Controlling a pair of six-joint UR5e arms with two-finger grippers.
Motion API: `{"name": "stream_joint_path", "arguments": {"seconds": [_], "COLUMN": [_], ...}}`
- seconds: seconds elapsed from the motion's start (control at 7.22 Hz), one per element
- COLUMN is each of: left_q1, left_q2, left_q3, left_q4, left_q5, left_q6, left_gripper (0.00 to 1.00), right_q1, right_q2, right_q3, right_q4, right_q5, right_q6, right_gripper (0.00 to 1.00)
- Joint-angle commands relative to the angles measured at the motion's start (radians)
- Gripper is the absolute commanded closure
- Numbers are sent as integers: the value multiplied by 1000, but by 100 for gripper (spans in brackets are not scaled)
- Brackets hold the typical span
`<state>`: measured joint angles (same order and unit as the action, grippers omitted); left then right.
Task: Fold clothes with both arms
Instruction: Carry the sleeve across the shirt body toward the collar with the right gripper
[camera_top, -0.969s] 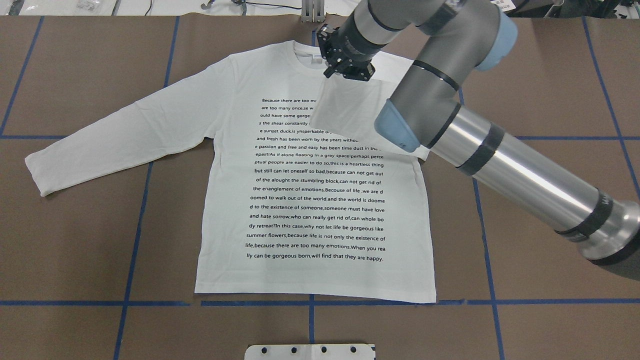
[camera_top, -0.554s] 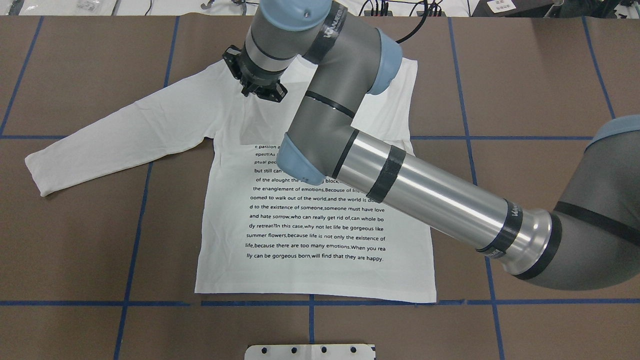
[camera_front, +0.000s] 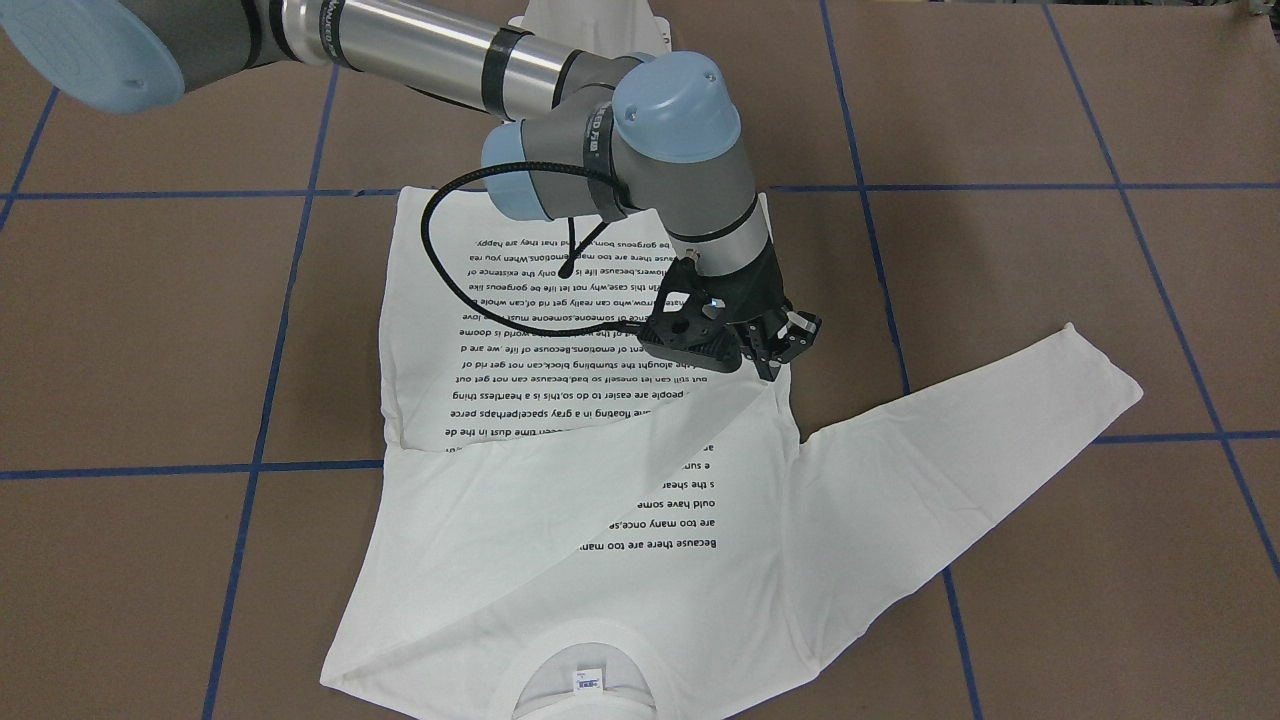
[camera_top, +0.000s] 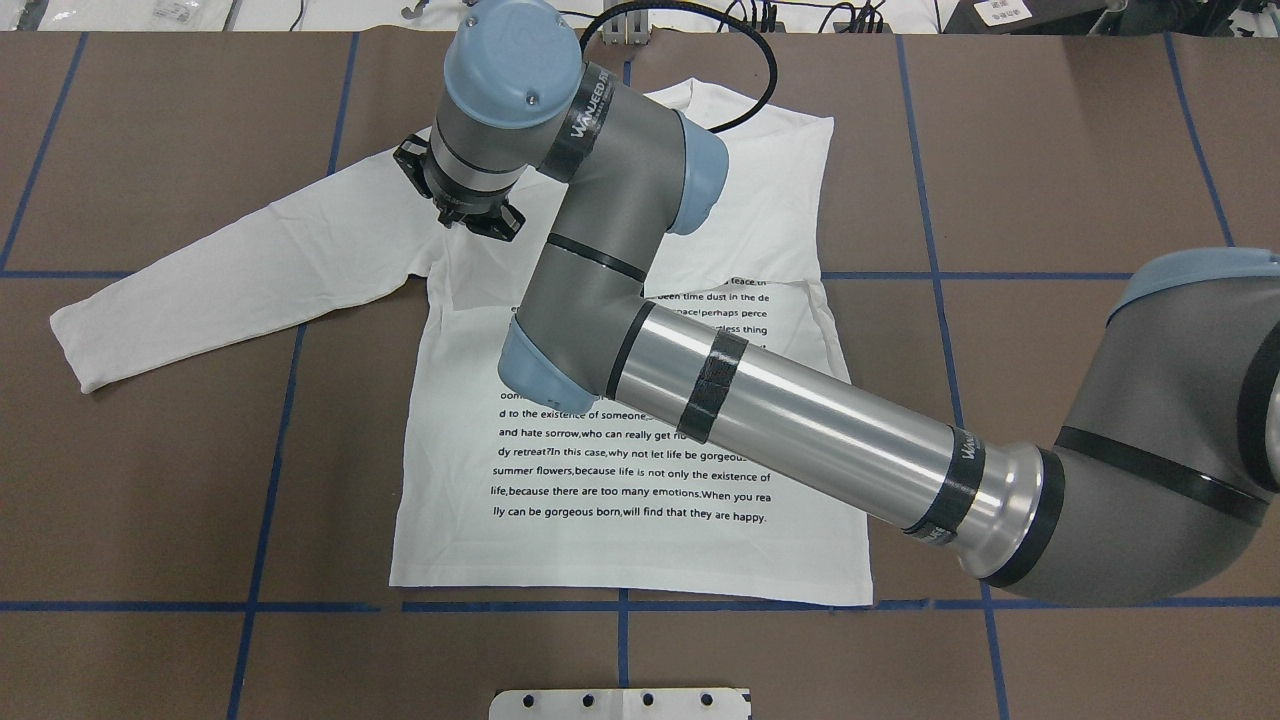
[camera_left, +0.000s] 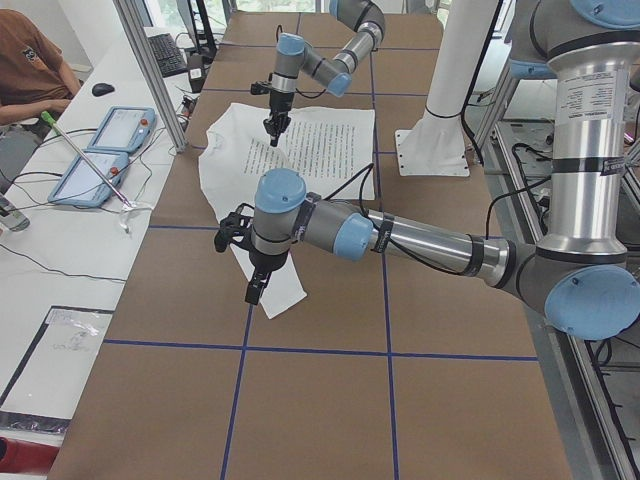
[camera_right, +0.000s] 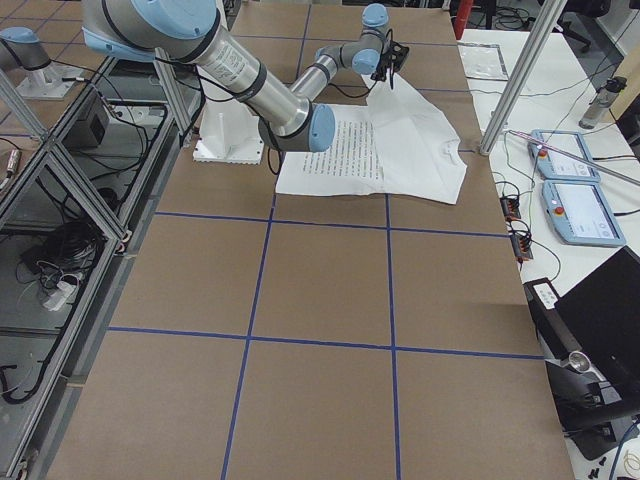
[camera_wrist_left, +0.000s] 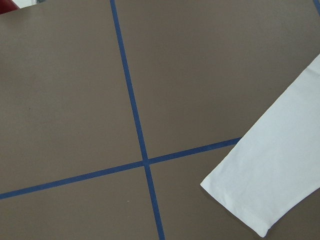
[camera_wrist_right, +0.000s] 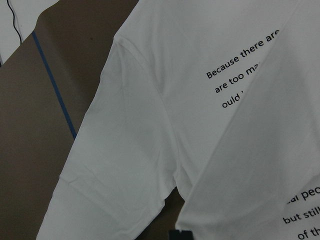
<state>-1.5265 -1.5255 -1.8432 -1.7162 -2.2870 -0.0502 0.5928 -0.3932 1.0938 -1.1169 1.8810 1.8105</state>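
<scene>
The white long-sleeved T-shirt (camera_top: 620, 540) lies flat with its print up and its collar at the far side. Its neck label (camera_front: 588, 683) shows in the front-facing view. My right gripper (camera_top: 468, 212) has reached across to the shirt's left shoulder. It is shut on the cuff of the right sleeve (camera_front: 640, 470), which lies diagonally over the chest and hides the upper text lines. The left sleeve (camera_top: 200, 270) lies stretched out flat, and its cuff (camera_wrist_left: 270, 190) shows in the left wrist view. My left gripper (camera_left: 255, 292) hangs over that cuff. I cannot tell whether it is open or shut.
The brown table cover carries a grid of blue tape lines (camera_top: 265, 480). The white pedestal base (camera_top: 620, 703) stands at the near edge. An operator (camera_left: 30, 80) sits at a side table with tablets (camera_left: 100, 150) beyond the far edge.
My right gripper has moved left from the collar to the left shoulder and has drawn the right sleeve across the chest, which covers more of the text.
</scene>
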Motion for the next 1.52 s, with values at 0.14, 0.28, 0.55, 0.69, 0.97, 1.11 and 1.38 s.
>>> {"name": "stream_joint_path", "arguments": {"seconds": [0.14, 0.28, 0.55, 0.69, 0.97, 1.11, 1.38], "left_q1": [23, 51, 81, 156, 288, 296, 298], "left_q2": [-2, -2, -15, -13, -21, -83, -188], "left_q3": [15, 30, 178, 246, 286, 373, 526], "left_q4": [-8, -31, -168, -277, -350, -374, -410], "left_q5": [-2, -2, -78, -94, -92, -91, -88], "left_q6": [-28, -31, -74, -179, -353, -355, -352], "left_gripper": [0, 0, 0, 0, 0, 1, 4], "right_q1": [-5, -4, 53, 108, 291, 370, 442], "right_q2": [29, 43, -112, -297, -546, -655, -772], "right_q3": [-79, -83, 115, 309, 519, 599, 637], "right_q4": [63, 63, 10, -7, -23, -23, -23], "right_q5": [-13, -11, 25, 76, 301, 370, 412], "right_q6": [1, 4, 53, 50, 43, -12, -149], "right_gripper": [24, 24, 17, 16, 8, 1, 1]}}
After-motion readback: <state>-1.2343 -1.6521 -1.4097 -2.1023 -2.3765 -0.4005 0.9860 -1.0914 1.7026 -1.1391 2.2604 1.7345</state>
